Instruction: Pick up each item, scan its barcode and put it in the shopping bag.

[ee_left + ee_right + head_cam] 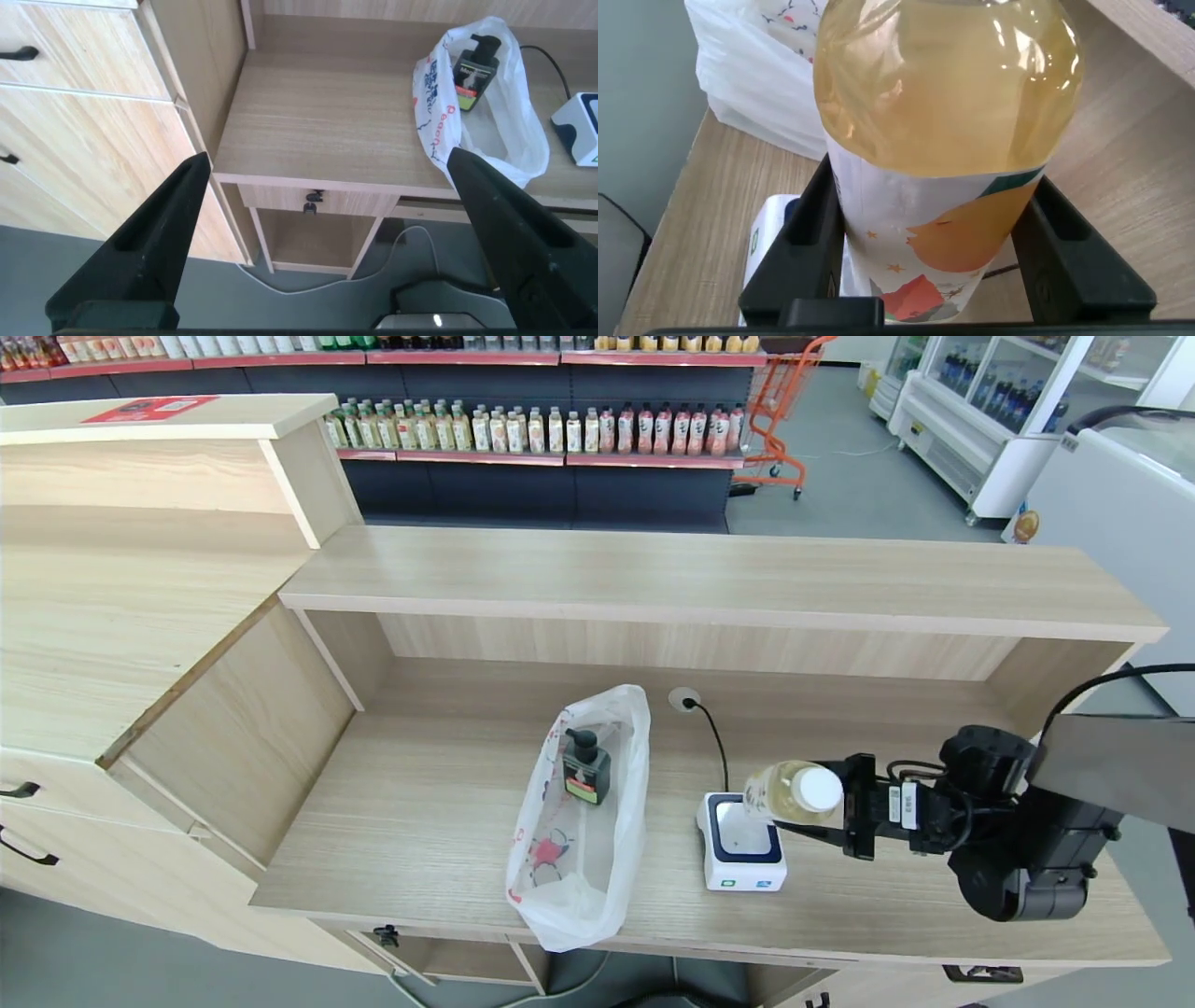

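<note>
The right gripper [938, 247] has its jaws closed on the bottle [782, 791], one black finger pressed to each side of the labelled part. The bottle holds pale yellow liquid and stands roughly upright across the fingers, with its white cap [822, 791] up and its base down. Right under the jaws and the held bottle, the white scanner [742, 843] sits on the counter [420, 803], its dark window facing up. A black cable [714, 737] runs from the scanner to a round port at the back of the counter. Farther out beyond the fingertips lies the shopping bag [579, 821], a white plastic one with its mouth open. A dark pump bottle [586, 770] rests inside it.

The left gripper [329, 161] hangs with its jaws spread wide and nothing between them. It is off the counter, out past the front edge. Ahead of the fingers [168, 224] is the counter's near corner, with a small lock [313, 201] in the panel beneath the top. Beyond one finger stand the wooden drawers [65, 121] with black handles. Beyond the other finger lie the bag and, farther on, the scanner.
</note>
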{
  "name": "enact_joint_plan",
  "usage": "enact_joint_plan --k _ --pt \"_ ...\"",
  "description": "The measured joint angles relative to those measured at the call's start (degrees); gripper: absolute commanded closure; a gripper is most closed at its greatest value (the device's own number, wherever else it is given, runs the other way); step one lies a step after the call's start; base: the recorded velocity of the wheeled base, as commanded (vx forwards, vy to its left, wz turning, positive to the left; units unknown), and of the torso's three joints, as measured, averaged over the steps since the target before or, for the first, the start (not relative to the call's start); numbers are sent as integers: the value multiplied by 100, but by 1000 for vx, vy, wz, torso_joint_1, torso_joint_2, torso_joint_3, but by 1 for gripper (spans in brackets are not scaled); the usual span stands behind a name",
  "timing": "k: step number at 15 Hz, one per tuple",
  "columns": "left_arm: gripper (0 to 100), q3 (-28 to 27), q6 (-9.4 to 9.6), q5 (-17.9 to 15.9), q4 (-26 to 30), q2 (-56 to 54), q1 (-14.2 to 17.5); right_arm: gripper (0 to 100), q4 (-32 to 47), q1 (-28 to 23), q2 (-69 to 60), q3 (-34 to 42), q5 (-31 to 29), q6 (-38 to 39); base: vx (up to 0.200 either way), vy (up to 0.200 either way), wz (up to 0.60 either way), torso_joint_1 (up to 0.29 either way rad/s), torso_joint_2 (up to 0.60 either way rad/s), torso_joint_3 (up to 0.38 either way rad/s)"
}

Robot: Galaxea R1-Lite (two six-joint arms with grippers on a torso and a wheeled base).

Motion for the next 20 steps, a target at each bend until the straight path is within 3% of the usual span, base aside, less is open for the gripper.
enact_joint_plan --k 7,16,20 --pt "0 0 0 0 0 0 0 100 0 429 697 -1009 0 13 0 0 0 0 0 0" --pt "0 0 0 0 0 0 2 100 4 510 789 -1150 -30 27 0 0 0 0 0 0" --pt "0 0 0 0 0 0 2 100 12 228 12 -766 -85 1256 0 0 0 0 0 0"
